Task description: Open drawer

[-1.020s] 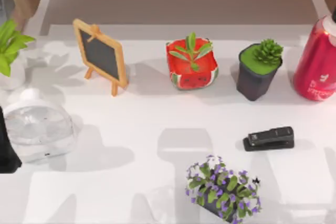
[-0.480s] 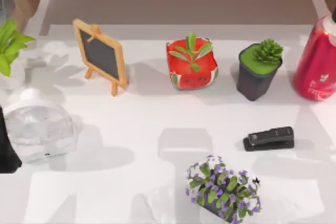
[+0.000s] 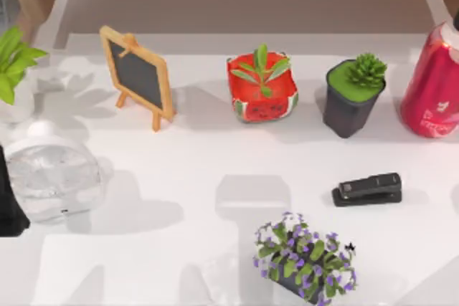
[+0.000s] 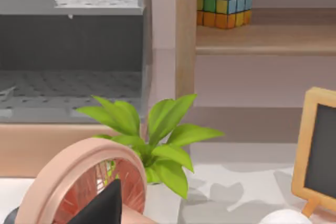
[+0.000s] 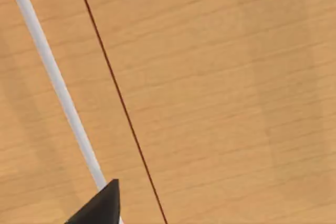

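right hand (image 5: 100,205): dark fingertip close against the wooden drawer front (image 5: 220,87), touching its white bar handle (image 5: 52,82); spread or pressed together, cannot tell | drawer front: light wood grain, thin dark seam beside the handle | left hand (image 4: 102,208): near the pink fan (image 4: 79,177), grip state unclear
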`<state>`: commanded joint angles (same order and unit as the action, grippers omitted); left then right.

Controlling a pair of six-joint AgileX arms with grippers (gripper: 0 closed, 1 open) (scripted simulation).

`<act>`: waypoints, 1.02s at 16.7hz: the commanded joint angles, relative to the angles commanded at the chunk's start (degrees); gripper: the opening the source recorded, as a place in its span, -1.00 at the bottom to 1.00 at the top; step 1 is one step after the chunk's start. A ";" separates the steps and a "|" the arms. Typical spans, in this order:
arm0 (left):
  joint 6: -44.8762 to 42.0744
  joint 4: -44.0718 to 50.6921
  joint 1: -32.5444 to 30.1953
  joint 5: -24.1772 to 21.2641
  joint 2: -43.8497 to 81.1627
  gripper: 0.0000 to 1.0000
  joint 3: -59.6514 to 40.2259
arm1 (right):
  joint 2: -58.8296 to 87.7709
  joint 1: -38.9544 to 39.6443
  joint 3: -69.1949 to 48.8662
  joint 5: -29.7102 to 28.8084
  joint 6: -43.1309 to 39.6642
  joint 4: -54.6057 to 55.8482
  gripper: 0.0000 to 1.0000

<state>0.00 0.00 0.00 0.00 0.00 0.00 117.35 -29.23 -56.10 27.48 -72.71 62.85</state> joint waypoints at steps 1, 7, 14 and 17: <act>0.00 0.00 0.00 0.00 0.00 1.00 0.00 | 3.46 0.67 -1.68 -0.71 -4.16 1.56 1.00; 0.00 0.00 0.00 0.00 0.00 1.00 0.00 | 14.50 2.91 -6.88 -3.25 -16.53 6.34 1.00; 0.00 0.00 0.00 0.00 0.00 1.00 0.00 | 15.12 3.10 -8.47 -3.46 -16.54 5.37 1.00; 0.00 0.00 0.00 0.00 0.00 1.00 0.00 | 16.82 3.93 -12.02 -4.30 -16.58 3.49 1.00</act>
<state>0.00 0.00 0.00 0.00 0.00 0.00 134.17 -25.30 -68.12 23.18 -89.28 66.34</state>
